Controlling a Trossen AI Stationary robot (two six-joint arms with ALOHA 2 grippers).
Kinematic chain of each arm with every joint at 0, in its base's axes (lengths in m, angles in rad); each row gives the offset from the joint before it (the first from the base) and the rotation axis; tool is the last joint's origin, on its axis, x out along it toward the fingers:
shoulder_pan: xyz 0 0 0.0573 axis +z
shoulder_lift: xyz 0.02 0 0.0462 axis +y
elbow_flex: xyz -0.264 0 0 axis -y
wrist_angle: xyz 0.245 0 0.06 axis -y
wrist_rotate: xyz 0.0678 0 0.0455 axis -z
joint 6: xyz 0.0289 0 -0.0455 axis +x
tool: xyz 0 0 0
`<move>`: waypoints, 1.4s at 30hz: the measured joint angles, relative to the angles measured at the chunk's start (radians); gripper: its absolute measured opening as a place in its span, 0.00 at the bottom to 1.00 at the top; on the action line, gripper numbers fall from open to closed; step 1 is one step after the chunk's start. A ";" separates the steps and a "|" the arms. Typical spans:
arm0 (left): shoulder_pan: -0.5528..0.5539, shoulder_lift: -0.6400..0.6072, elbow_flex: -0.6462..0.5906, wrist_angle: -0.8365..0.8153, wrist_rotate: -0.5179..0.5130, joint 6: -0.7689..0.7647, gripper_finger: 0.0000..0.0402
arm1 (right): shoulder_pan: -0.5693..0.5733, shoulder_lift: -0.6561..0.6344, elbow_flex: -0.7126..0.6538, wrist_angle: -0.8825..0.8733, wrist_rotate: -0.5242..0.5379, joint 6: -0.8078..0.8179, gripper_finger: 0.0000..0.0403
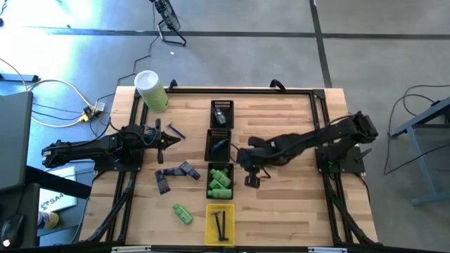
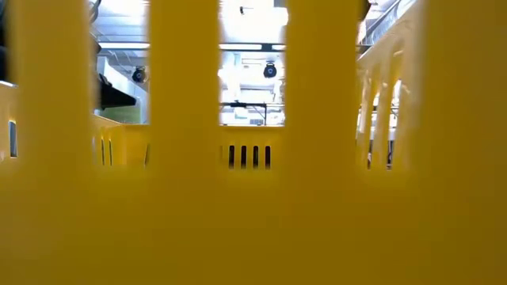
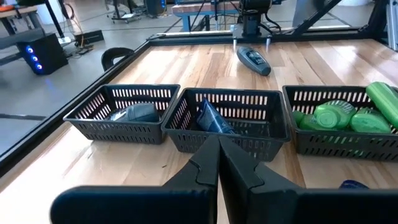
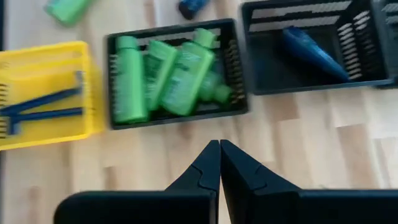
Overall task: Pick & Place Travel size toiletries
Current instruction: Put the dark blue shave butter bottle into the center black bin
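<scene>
Four trays stand in a row down the table's middle. The far black tray (image 1: 221, 112) holds a grey-blue oval piece (image 3: 134, 113). The second black tray (image 1: 218, 145) holds a blue tube (image 4: 314, 51). The third (image 1: 220, 181) holds several green bottles (image 4: 168, 71). The yellow tray (image 1: 220, 223) holds dark sticks (image 4: 43, 109). Purple-grey tubes (image 1: 176, 173) and a green bottle (image 1: 183, 213) lie loose on the wood to the left. My right gripper (image 1: 251, 180) hangs shut and empty (image 4: 219, 155) just right of the green-bottle tray. My left gripper (image 1: 169, 138) waits shut (image 3: 219, 149) left of the trays.
A big pale-green cylinder with a white top (image 1: 151, 90) lies at the far left corner. A dark oval piece (image 3: 254, 60) lies on the wood beyond the trays. The yellow tray's wall (image 2: 253, 198) fills the low view. Mostly bare wood lies right of the trays.
</scene>
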 joint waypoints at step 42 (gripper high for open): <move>0.000 0.000 0.000 0.001 0.000 0.090 0.01 | -0.449 -0.728 -0.890 0.658 -0.106 -0.173 0.00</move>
